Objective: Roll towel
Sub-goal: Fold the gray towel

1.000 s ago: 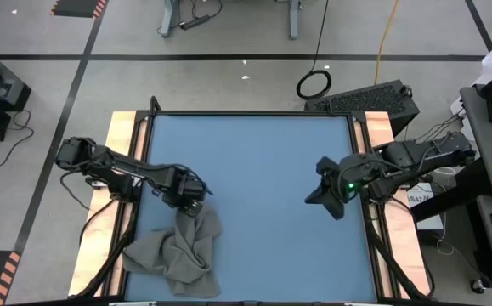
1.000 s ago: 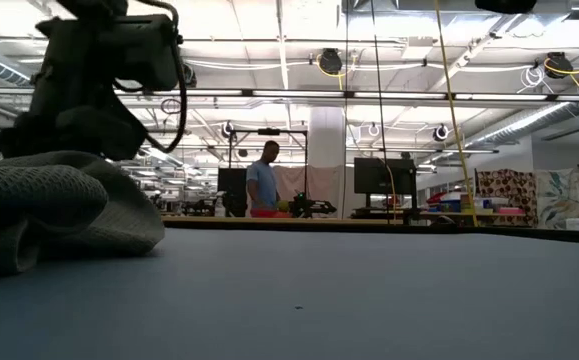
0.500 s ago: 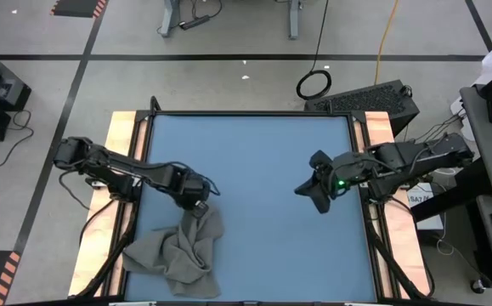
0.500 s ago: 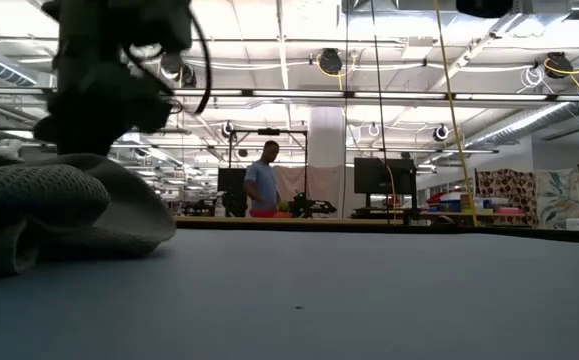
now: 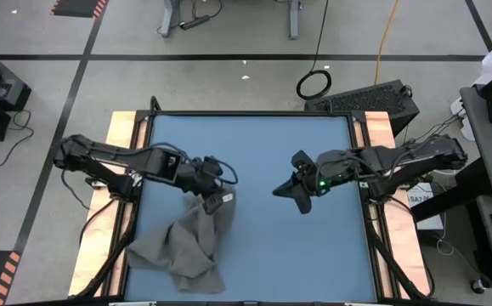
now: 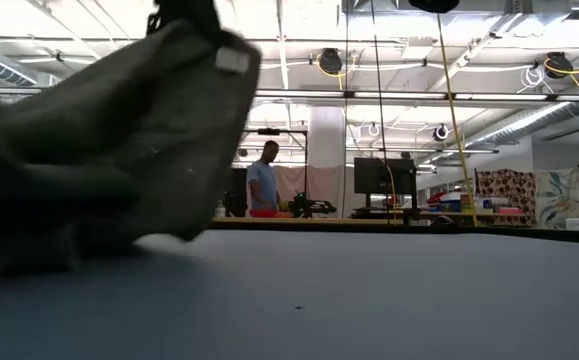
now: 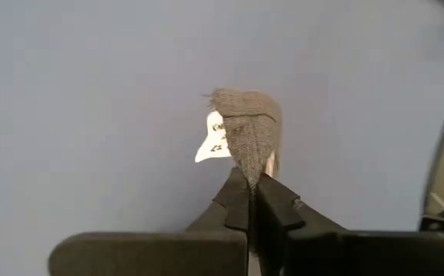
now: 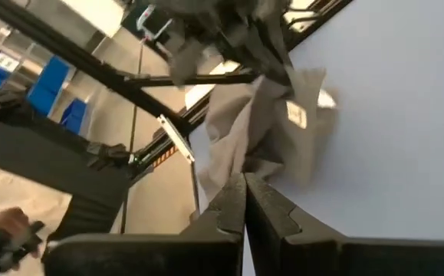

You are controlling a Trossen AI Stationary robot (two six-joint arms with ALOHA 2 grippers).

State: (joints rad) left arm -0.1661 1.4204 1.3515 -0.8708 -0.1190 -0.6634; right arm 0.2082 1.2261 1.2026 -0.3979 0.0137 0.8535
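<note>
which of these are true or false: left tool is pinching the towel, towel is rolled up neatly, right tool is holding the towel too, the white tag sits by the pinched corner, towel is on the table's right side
1. The left tool is pinching the towel. True: it is shut on a corner, which is lifted off the table.
2. The towel is rolled up neatly. False: it is a crumpled heap hanging from the lifted corner.
3. The right tool is holding the towel too. False: it is shut on nothing, over bare table to the right of the towel.
4. The white tag sits by the pinched corner. True.
5. The towel is on the table's right side. False: it is at the near left part.
</note>
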